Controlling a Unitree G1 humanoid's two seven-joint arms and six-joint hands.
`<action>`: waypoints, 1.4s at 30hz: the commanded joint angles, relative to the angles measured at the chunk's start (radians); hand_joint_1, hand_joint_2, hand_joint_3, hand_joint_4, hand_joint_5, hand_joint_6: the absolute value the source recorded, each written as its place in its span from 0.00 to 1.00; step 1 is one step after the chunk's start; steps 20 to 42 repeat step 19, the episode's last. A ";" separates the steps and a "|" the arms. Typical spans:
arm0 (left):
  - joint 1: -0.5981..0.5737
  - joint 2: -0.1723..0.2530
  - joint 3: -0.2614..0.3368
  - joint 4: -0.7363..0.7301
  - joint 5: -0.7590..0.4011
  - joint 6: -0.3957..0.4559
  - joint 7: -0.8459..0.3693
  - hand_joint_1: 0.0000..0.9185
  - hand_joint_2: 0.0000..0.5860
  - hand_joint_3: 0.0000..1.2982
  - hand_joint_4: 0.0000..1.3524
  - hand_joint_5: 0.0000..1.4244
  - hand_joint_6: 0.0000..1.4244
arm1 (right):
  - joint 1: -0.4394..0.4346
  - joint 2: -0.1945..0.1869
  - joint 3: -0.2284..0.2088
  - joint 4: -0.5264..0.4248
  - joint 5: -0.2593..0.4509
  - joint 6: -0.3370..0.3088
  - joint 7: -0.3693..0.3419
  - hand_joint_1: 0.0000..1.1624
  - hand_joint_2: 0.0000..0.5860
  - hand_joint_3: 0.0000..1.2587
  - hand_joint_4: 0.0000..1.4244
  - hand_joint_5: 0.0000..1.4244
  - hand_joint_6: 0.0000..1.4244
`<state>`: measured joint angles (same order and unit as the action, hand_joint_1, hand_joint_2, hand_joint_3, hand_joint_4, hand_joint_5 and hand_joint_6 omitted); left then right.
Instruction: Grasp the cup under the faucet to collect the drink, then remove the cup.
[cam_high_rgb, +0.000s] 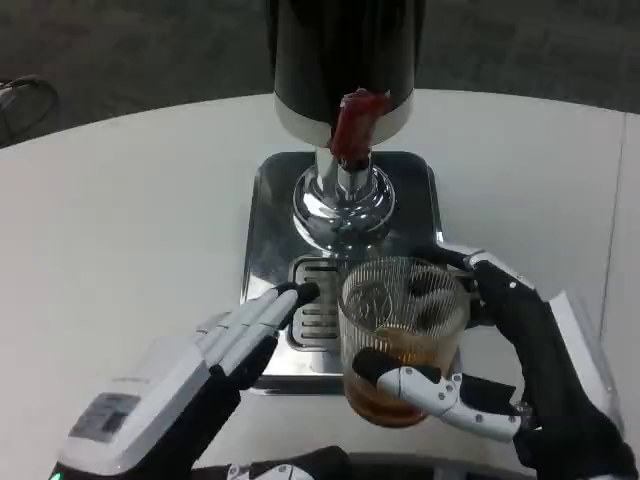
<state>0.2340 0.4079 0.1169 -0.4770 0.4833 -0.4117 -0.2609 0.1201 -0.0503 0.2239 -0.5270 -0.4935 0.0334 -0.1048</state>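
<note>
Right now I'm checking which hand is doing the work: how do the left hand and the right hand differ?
The right hand holds the ribbed glass cup with fingers wrapped around it; the left hand holds nothing. The left hand's fingers lie straight, tips above the dispenser's drip tray; the right hand's curl. Both have white-and-black fingers and sit by the tray.
</note>
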 joint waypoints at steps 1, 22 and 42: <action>-0.002 0.004 -0.012 0.003 0.019 0.023 0.018 0.00 0.18 0.02 0.00 0.02 0.06 | -0.004 -0.001 0.001 -0.037 0.010 -0.052 -0.004 0.83 0.32 0.61 0.57 0.60 0.36; -0.030 0.005 -0.035 0.006 0.047 0.068 0.024 0.00 0.17 0.01 0.00 0.01 0.05 | -0.010 -0.009 -0.012 -0.029 0.021 -0.053 -0.002 0.83 0.30 0.62 0.58 0.61 0.38; -0.030 0.005 -0.035 0.006 0.047 0.068 0.024 0.00 0.17 0.01 0.00 0.01 0.05 | -0.010 -0.009 -0.012 -0.029 0.021 -0.053 -0.002 0.83 0.30 0.62 0.58 0.61 0.38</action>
